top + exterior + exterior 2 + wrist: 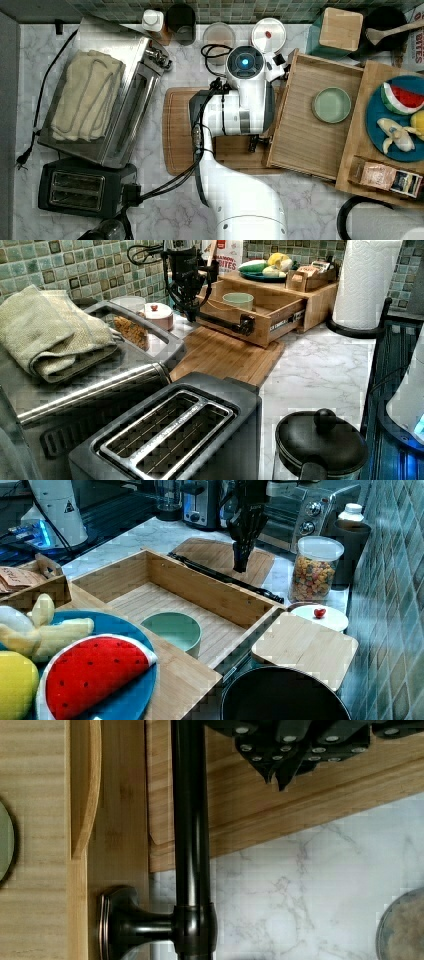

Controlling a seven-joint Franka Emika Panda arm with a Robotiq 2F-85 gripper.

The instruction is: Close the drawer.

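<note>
Drawer (305,135) stood pulled well out, green bowl (331,105) inside, front over the cutting board (180,130). Our gripper (240,562) hung just outside the dark bar handle (220,575), near one end; fingers looked pinched together, holding nothing, though the wrist view cropped them. Risks we flagged: an off-centre push could rack the drawer and jam it; fingertips could skid off the round bar; a fast shove could slide the bowl.

open drawer (165,587), green bowl (172,630) inside, hand (241,562) above cutting board (220,555)
</note>
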